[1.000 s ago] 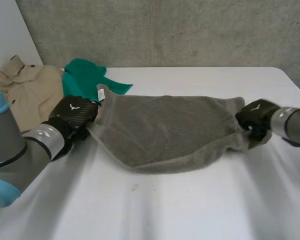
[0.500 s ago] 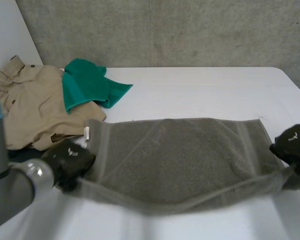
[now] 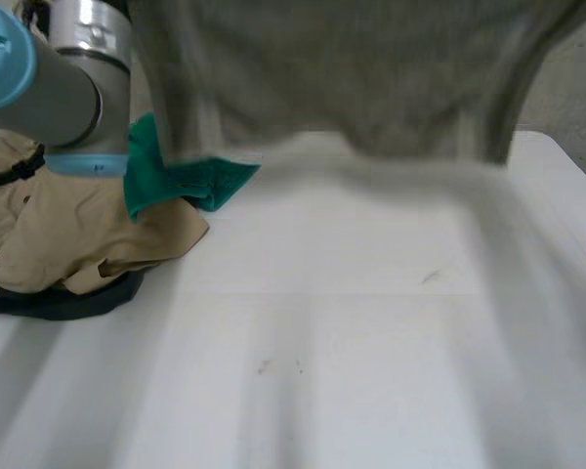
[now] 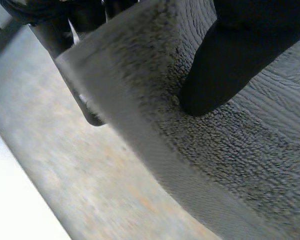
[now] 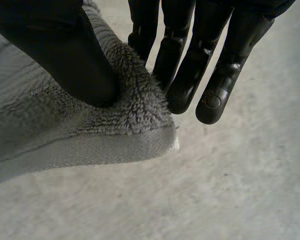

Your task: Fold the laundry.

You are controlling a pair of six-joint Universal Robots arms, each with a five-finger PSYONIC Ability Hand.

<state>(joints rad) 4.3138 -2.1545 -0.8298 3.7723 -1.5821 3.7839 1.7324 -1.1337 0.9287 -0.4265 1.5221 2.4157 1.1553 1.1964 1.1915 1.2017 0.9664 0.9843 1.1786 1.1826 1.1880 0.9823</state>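
Towel (image 3: 352, 78) aloft: a second ago the grey cloth lay spread out on the table (image 3: 352, 342) between the two hands. Now it hangs stretched between them, lifted clear of the table, its lower edge free.

The left hand (image 4: 225, 65) pinches the towel near one upper corner, thumb pressed into the pile and fingers behind the hem. The right hand (image 5: 60, 60) grips the opposite corner the same way, thumb on the near face and fingers straight against the far side.

The towel now looks spread to its full width, ready to be laid down flat, though no fold has yet been made.

It is thick terry with a looped, nubby pile, a flatter woven band near the hem and a rounded, stitched edge; it is rectangular and limp enough to sag between the hands.

Below the left arm (image 3: 68, 88) a heap waits: a green cloth (image 3: 176, 181) on a beige garment (image 3: 88, 239), with a dark piece (image 3: 68, 303) beneath, all crumpled.
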